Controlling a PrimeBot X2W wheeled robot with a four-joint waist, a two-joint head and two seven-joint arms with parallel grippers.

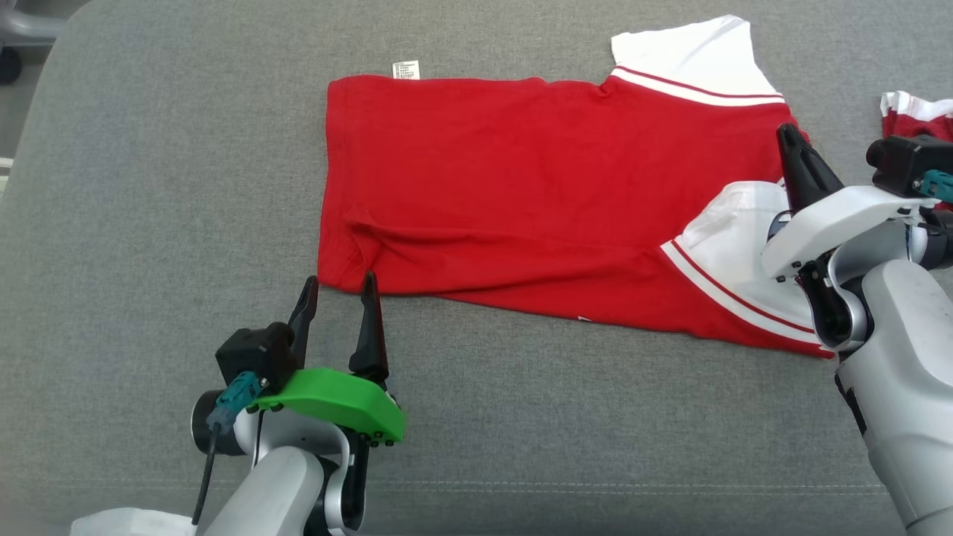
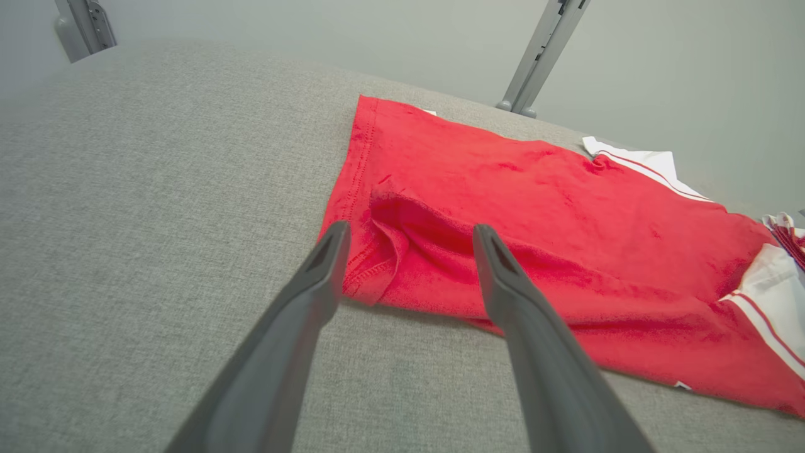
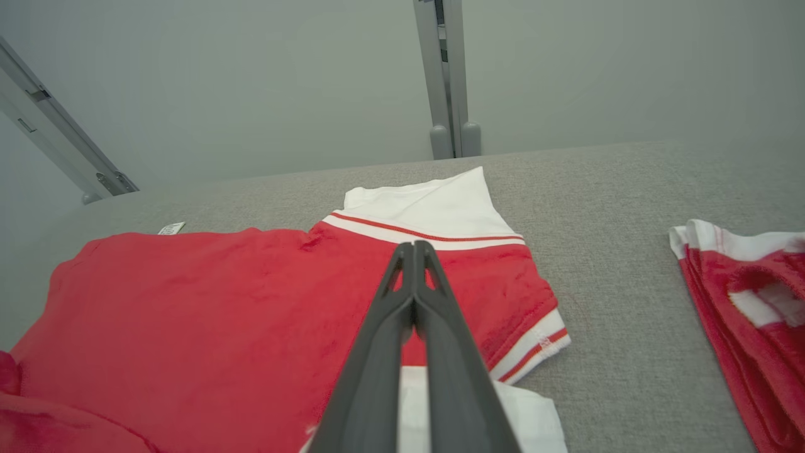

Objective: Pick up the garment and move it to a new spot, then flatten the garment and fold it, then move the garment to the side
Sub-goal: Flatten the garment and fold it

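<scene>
The garment (image 1: 521, 186) is a red shirt with white, red-striped sleeves, spread out on the grey padded surface (image 1: 149, 223). Its hem points left and a small white label (image 1: 406, 69) sticks out at the far edge. My left gripper (image 1: 339, 280) stands open just in front of the near left hem corner, and in the left wrist view the rumpled corner (image 2: 377, 264) lies between its fingertips (image 2: 410, 229). My right gripper (image 1: 791, 134) is shut with nothing in it, hovering over the garment (image 3: 220, 302) by the near white sleeve (image 1: 733, 238); its tips (image 3: 413, 246) point toward the far sleeve (image 3: 434, 211).
Another red and white garment (image 1: 919, 115) lies folded at the right edge (image 3: 748, 302). Metal posts (image 3: 446, 75) rise beyond the far edge of the surface. Bare grey surface stretches to the left and in front of the shirt.
</scene>
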